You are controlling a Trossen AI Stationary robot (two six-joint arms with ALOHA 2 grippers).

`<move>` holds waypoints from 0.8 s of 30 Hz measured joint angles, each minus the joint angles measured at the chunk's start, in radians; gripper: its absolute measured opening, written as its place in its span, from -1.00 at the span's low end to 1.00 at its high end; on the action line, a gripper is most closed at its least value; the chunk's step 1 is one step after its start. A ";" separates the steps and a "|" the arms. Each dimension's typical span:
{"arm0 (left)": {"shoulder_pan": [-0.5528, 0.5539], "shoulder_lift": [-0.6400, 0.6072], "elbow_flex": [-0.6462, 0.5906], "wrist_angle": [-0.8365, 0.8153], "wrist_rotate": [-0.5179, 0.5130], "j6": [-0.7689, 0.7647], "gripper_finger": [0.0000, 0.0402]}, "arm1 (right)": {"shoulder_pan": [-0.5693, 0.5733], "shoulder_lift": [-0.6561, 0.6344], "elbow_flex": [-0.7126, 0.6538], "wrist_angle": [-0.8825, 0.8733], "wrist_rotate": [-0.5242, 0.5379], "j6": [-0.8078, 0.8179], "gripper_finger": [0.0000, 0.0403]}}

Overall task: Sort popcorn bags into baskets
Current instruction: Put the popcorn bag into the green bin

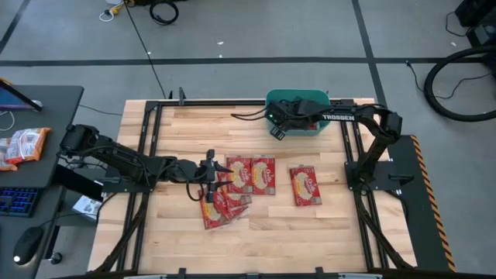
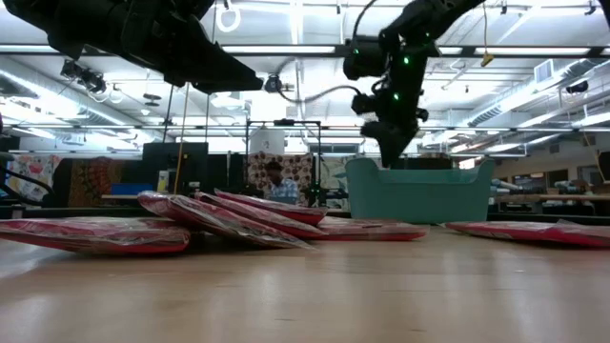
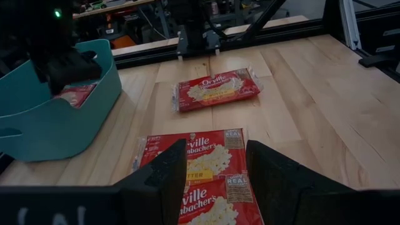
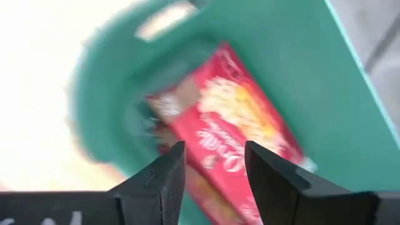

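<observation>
Several red popcorn bags lie flat on the wooden table. Two lie side by side (image 1: 252,174), one lies alone to their right (image 1: 304,186), and a few overlap in a pile (image 1: 221,203). The teal basket (image 1: 310,94) stands at the table's far edge. Two red bags show inside it, and one also appears in the left wrist view (image 3: 78,94). My left gripper (image 3: 215,159) is open and empty, hovering over the side-by-side bags (image 3: 200,156). My right gripper (image 4: 214,153) is open and empty above the basket's left part (image 2: 419,191).
The single bag (image 3: 215,89) lies between the pile and the table's right rail. Paler orange-and-white packets (image 1: 23,145) sit on the dark side desk to the left, off the table. Black frame rails (image 1: 353,155) border the tabletop. A person (image 2: 276,181) shows far behind the table.
</observation>
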 joint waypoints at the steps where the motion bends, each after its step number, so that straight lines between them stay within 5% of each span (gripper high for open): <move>1: 0.000 0.000 0.000 0.000 0.000 0.000 -0.16 | 0.005 0.000 0.016 -0.005 -0.027 0.000 -0.17; 13: 0.000 0.000 0.000 -0.006 0.000 -0.001 -0.16 | 0.203 0.000 0.217 -0.175 -0.069 0.094 -0.17; 24: 0.000 0.000 0.000 -0.014 0.000 -0.027 -0.16 | 0.511 -0.002 0.098 -0.179 -0.028 0.287 -0.17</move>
